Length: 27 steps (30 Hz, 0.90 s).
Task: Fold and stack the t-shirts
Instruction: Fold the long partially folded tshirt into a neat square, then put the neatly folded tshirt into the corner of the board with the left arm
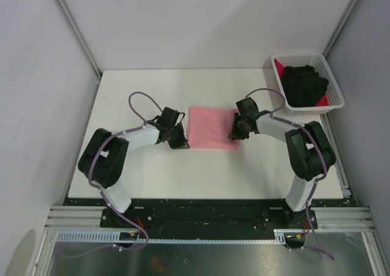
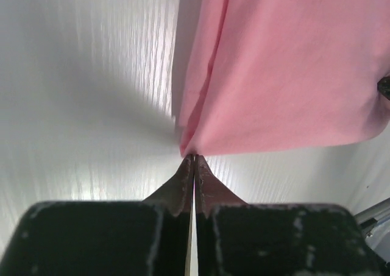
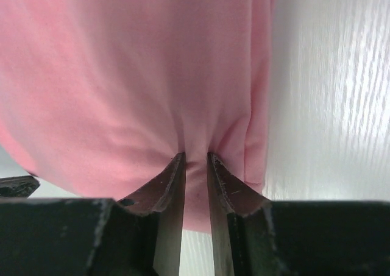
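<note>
Top view: white table (image 1: pixel 140 93) sitting between grey walls (image 1: pixel 36 75). Salmon-pink t-shirt (image 1: pixel 212 128) lying folded at centre; black t-shirt (image 1: pixel 304 84) lying over red t-shirt (image 1: pixel 279 66) in basket (image 1: pixel 312 109) at 2 o'clock.
Left wrist — left gripper (image 2: pixel 194 161) pressing its fingers together at the salmon-pink t-shirt's corner; cloth caught or not, cannot tell.
Right wrist — right gripper (image 3: pixel 196 157) pinching its bunched edge.

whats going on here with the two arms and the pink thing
Two robot arms are working on a salmon-pink t-shirt that lies folded on the table. The right gripper is pinching a bunch of cloth at the shirt's right edge. The left gripper is shut with its tips at the near left corner; whether it caught any cloth is unclear. A black t-shirt and a red t-shirt sit in the white basket at the far right.
</note>
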Motion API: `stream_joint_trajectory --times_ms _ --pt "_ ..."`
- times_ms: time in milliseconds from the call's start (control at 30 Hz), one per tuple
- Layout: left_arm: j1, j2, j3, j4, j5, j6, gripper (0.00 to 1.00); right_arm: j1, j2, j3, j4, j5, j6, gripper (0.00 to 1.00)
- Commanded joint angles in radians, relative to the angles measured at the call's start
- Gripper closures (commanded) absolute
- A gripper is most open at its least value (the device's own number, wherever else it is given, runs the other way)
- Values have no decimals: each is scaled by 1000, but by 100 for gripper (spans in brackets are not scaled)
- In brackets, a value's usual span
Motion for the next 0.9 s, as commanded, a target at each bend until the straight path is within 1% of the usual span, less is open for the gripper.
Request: stream_joint_trajectory --times_ms 0,100,233,300,367,467,567,667,867 --pt "-8 -141 -30 -13 -17 21 96 11 -97 -24 -45 44 -11 74" --pt "12 -164 -3 -29 -26 32 88 -4 -123 -11 -3 29 -13 72" --pt "47 -123 56 -39 -14 45 76 -17 -97 61 59 38 -32 70" --pt "66 -71 118 -39 13 75 69 -31 -56 115 83 40 -40 70" --pt "80 -17 213 -36 36 109 64 -47 -8 170 99 32 -40 70" --pt "90 75 353 -32 84 150 62 -70 64 246 104 19 -36 71" --pt "92 163 476 -27 105 158 63 -83 129 310 105 9 -30 71" --pt "92 265 589 -26 122 153 65 -91 195 383 70 1 -23 72" --pt "103 443 737 -20 116 118 67 -113 267 441 33 -7 -19 72"
